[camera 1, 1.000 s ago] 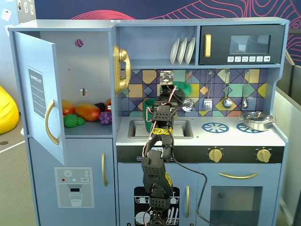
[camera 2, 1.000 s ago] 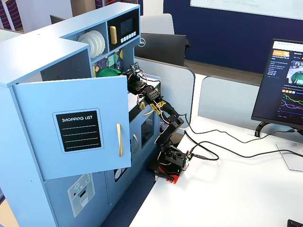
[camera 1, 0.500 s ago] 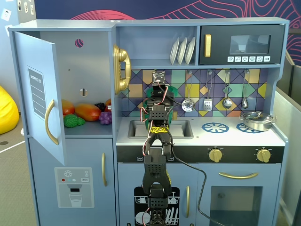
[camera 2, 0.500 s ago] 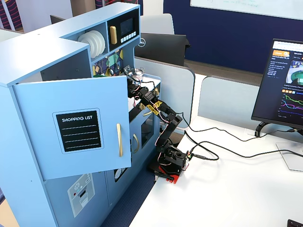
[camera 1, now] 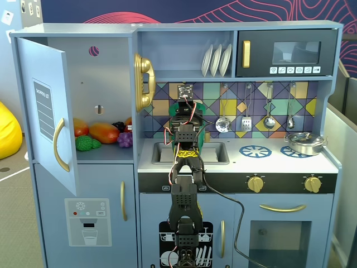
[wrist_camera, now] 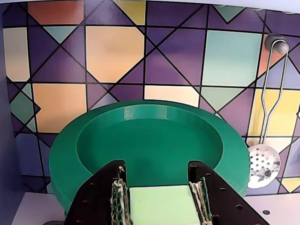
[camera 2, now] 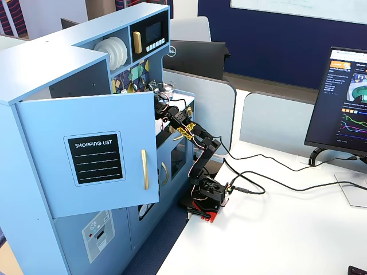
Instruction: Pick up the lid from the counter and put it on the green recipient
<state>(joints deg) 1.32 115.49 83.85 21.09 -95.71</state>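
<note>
Wrist view: tool (wrist_camera: pixel 159 206) clamped on lid (wrist_camera: pixel 150 145) knob; keep lid level & centre over pot mouth before release.

The black robot arm (camera 1: pixel 184 190) rises from its base in front of the toy kitchen and stretches up and forward over the counter, its joints wrapped in loose coloured wires. In the wrist view, the gripper (wrist_camera: pixel 160 206) enters from the bottom edge. Its two black perforated fingers (wrist_camera: pixel 101 197) are closed onto a pale green block held between them.
</note>
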